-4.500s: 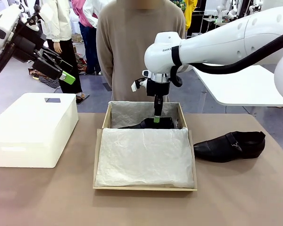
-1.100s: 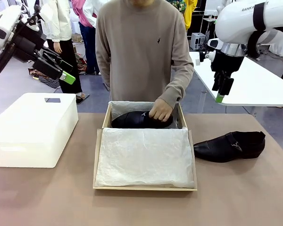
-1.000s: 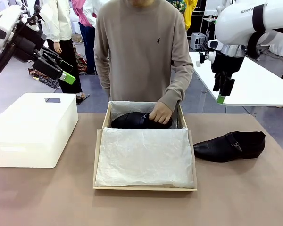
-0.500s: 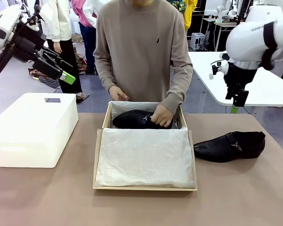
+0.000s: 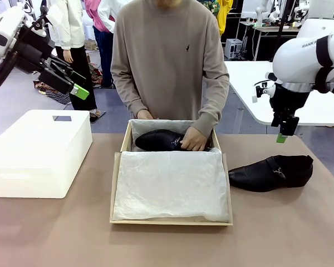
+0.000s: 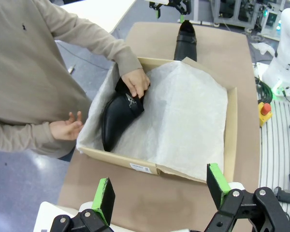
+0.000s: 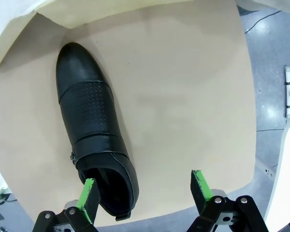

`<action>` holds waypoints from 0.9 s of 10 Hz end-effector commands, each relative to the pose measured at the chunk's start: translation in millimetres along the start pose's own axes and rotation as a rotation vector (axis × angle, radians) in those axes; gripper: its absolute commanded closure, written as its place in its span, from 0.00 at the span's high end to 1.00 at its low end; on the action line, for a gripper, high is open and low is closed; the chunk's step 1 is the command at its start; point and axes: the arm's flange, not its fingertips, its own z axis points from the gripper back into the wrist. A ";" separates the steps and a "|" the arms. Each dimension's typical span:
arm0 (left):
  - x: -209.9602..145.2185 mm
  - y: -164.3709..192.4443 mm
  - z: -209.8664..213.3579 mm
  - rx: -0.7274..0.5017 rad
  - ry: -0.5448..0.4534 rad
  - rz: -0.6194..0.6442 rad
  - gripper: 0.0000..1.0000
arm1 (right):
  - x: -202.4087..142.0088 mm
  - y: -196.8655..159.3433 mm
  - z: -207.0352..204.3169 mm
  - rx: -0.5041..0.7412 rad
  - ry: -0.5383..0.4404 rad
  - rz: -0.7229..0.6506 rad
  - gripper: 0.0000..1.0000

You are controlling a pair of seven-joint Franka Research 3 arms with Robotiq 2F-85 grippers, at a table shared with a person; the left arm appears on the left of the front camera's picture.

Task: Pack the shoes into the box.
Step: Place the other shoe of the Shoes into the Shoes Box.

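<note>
— Where's the loose shoe (image 5: 271, 172)?
— On the table (image 5: 278, 233), just right of the box (image 5: 116, 189), under your spread right jaws. The other shoe (image 5: 158, 140) lies boxed beneath the person's hand (image 5: 193, 140).
— Grip where?
— Glossy leather, likely slippery: pinch the stiff heel collar. Left jaws spread too.

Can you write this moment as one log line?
right gripper: open over loose shoe | left gripper: open, raised | person's hand: on second shoe inside cardboard box

A robotics lab, I'd say: a white robot arm (image 5: 314, 53) over the brown bench (image 5: 278, 233), a red emergency-stop button (image 6: 264, 109), cables (image 6: 261, 89) trailing across grey floor (image 5: 11, 100).
</note>
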 end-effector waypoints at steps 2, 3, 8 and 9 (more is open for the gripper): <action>-0.8 0.9 -0.2 -0.010 -0.022 -0.019 1.00 | 0.8 -1.8 4.4 -0.010 0.002 0.004 1.00; -0.8 0.9 -0.2 -0.010 -0.022 -0.019 1.00 | 0.8 -1.8 4.4 -0.010 0.002 0.004 1.00; -0.8 0.9 -0.2 -0.010 -0.022 -0.019 1.00 | -2.6 -1.0 0.9 -0.014 0.004 0.008 1.00; -0.8 0.9 -0.2 -0.010 -0.022 -0.019 1.00 | -10.1 0.6 -1.8 -0.016 0.004 0.008 1.00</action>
